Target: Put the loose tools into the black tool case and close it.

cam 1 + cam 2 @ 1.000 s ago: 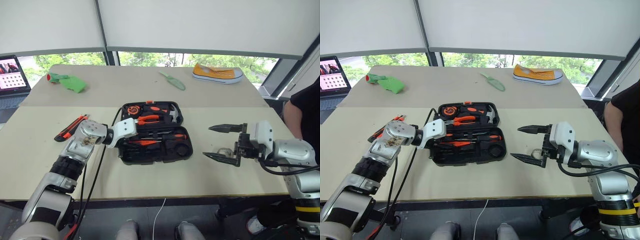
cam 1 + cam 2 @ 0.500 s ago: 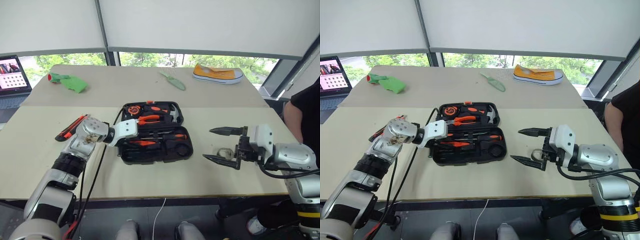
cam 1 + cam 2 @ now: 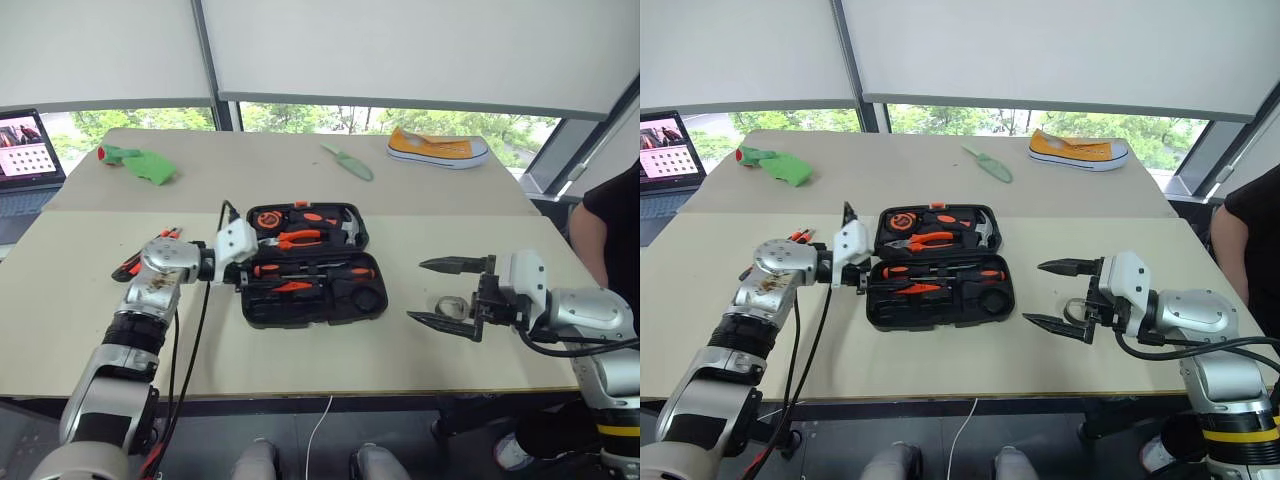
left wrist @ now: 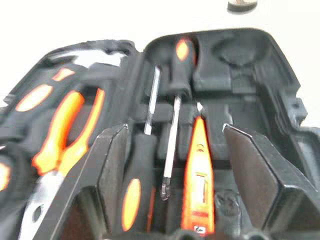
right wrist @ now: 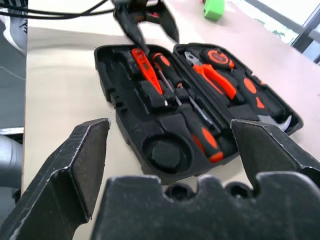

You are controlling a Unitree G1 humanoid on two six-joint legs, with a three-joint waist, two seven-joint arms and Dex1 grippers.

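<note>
- The black plastic clamshell tool case (image 3: pixel 312 262) lies open on the beige table (image 3: pixel 300 350), roughly midway between the two arms, its lid half towards the windows.
- In the near half, two orange-and-black-handled screwdrivers (image 3: pixel 315 270) lie side by side in their slots, with a small all-orange tester screwdriver (image 3: pixel 292 287) just in front of them.
- The round recess (image 5: pixel 165 154) at the case's right end holds nothing.
- The lid half carries orange-handled pliers (image 3: pixel 298 239), a round tape measure (image 3: pixel 266 218) and a hammer head (image 3: pixel 349 231).
- An orange-and-black utility knife (image 3: pixel 140 256) lies on the table to the left of the case, partly hidden behind the left arm.
- A clear tape roll (image 3: pixel 449 305) sits on the table to the right of the case, between the right gripper's fingers.
- The left gripper (image 3: pixel 847 247) hangs at the case's left end, fingers spread apart and holding nothing.
- The right gripper (image 3: pixel 440 292) is spread wide, pointing at the case, clamped on nothing.
</note>
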